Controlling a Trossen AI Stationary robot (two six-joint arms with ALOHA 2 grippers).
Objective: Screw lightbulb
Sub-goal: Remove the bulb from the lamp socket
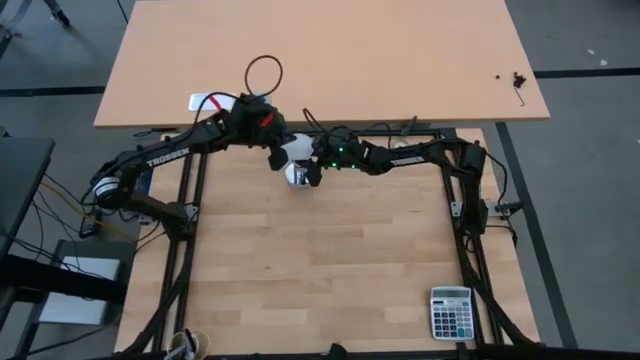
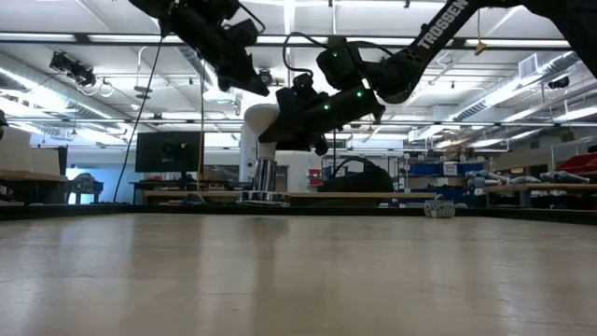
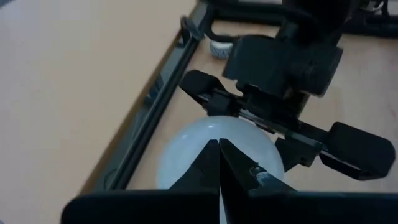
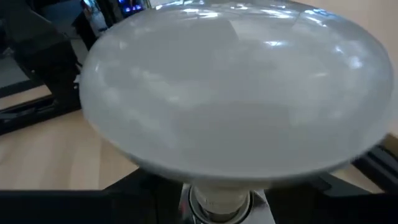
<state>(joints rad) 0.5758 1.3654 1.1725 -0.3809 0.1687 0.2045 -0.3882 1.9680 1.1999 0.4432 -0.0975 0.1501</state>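
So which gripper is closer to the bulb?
Right. The right gripper has its fingers on either side of the bulb; the left gripper is shut just beside it.

"TROSSEN" in white on the left arm (image 1: 168, 155), "TROSSEN" again on the right arm (image 2: 438, 26)

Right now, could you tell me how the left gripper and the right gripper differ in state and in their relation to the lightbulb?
The left gripper is shut, fingertips pressed together, holding nothing; the right gripper stands spread, its fingers either side of the lightbulb. The left gripper comes from the table's left in the high view; the right gripper reaches in from the right. Both meet at the lightbulb near the table's far edge.
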